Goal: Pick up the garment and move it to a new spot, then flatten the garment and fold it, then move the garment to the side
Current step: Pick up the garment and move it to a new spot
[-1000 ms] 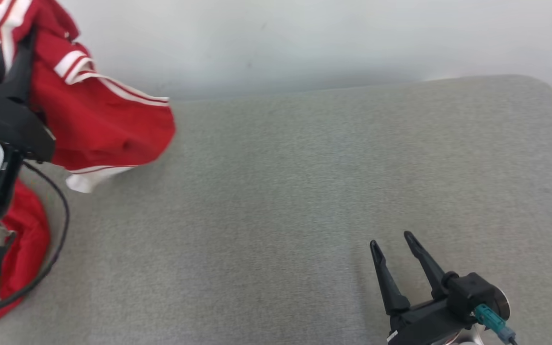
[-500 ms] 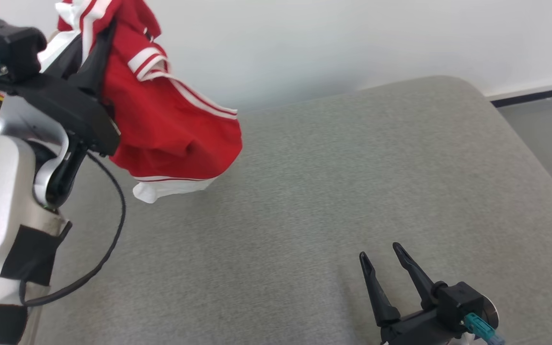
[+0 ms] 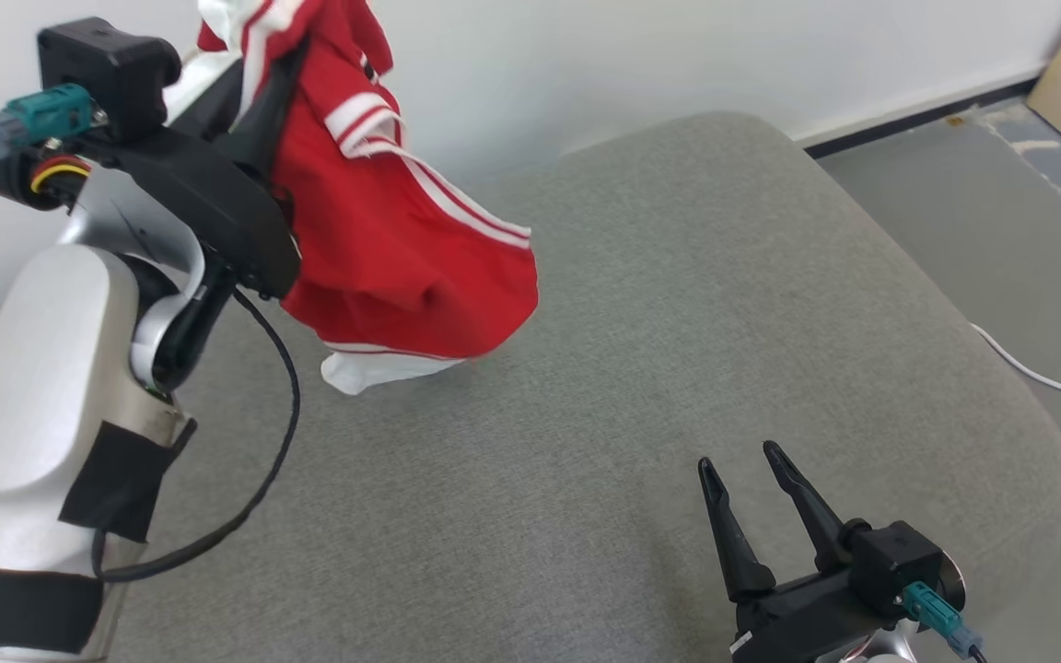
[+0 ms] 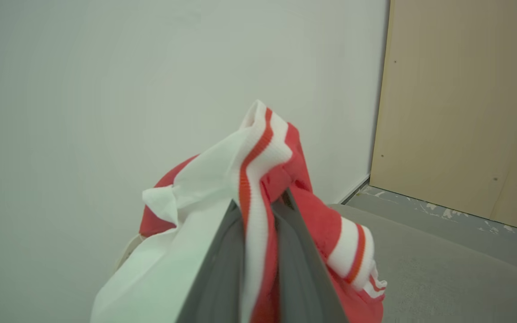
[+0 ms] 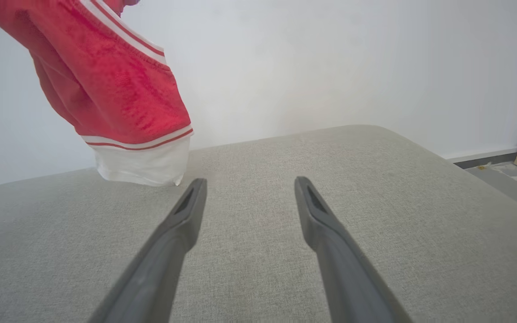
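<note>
**Carrying stage of the first step.** The left gripper (image 4: 260, 200), at the far left, is clamped on the white-and-red ribbed edge of the red knit garment with white striped trim (image 3: 402, 249). The garment hangs bunched from this gripper. Its white lower hem (image 3: 374, 368) sits just above, or barely on, the grey woven upholstered surface (image 3: 659, 304); whether they touch cannot be told. The right gripper (image 3: 739, 455) sits low over the surface at the near right, with its jaws spread wide and nothing between them.

Likely hazards:
- (a) The hold takes only a narrow strip of ribbing, so a quick swing could pull the cloth free.
- (b) A trailing hem may drag on the rough weave and leave the garment in a heap, which would make flattening harder.
- (c) Loose folds lie against the black left wrist housing (image 3: 208, 203) and near the black cable (image 3: 273, 433) looping from that arm, where they could snag on release.
- (d) A set-down too close to the rounded right edge (image 3: 1055, 460) could let cloth slide to the grey floor (image 3: 954, 184).
</note>
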Robot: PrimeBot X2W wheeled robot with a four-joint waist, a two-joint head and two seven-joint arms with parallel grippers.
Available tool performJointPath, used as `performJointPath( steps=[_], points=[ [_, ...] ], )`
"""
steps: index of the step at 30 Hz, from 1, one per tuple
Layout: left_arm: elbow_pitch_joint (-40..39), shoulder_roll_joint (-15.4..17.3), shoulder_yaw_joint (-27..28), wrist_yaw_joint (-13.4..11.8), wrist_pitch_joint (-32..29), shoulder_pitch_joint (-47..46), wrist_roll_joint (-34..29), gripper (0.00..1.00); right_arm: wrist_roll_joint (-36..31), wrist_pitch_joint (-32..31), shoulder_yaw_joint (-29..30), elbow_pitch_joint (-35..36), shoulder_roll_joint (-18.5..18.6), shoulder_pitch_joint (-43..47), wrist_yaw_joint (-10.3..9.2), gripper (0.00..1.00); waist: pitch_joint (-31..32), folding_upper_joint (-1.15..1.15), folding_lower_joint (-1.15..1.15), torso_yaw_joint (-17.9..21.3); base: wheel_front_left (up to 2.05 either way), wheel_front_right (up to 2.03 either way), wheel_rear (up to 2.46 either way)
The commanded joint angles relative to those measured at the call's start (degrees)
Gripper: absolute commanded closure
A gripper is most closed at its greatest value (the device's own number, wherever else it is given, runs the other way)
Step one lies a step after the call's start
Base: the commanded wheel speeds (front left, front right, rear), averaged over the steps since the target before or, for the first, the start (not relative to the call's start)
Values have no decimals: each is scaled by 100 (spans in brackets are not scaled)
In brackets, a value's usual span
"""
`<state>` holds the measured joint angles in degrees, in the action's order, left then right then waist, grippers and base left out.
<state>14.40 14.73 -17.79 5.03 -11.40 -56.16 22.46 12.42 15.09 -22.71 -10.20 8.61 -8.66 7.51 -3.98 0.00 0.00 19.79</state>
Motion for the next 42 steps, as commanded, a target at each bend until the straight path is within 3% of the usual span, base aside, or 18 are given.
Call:
performJointPath(
  steps=[1,14,17,21,27,28,32,34,35,42],
  points=[
    [7,-5,-28,35,-10,101,34,100,8,0,10,21,-22,23,-4,0,-127,0,0,128,0,0,0],
    [375,-25,-442,101,30,622,50,100,-90,0,232,183,-98,-252,-4,0,-770,0,0,40,0,0,0],
    [682,11,-532,104,196,701,-24,97,-106,0,256,235,-120,-365,-4,0,-1067,0,0,-20,0,0,0],
    [1028,36,-580,76,403,609,-120,100,-105,0,291,256,-153,-386,-4,0,-1281,0,0,-86,0,0,0],
    [1672,164,-858,-55,909,295,-681,98,-120,0,274,297,-220,-555,-4,0,-1609,0,0,-173,0,0,0],
    [1778,141,-890,-48,976,243,-714,95,-114,0,268,294,-225,-577,-4,0,-1660,0,0,-188,0,0,0],
    [2202,44,-951,-56,1236,92,-761,61,-90,0,283,280,-255,-688,-4,0,-1794,0,0,-250,0,0,0],
    [2393,-16,-971,-69,1378,57,-757,6,-98,0,273,279,-269,-722,-4,0,-1829,0,0,-283,0,0,0],
    [2480,-36,-968,-67,1451,39,-745,0,-103,0,265,277,-272,-726,-4,0,-1841,0,0,-302,0,0,0],
    [2884,-235,-954,-136,1972,20,-647,0,-123,0,241,244,-255,-695,-4,0,-1775,0,0,-471,0,0,0]
  ],
)
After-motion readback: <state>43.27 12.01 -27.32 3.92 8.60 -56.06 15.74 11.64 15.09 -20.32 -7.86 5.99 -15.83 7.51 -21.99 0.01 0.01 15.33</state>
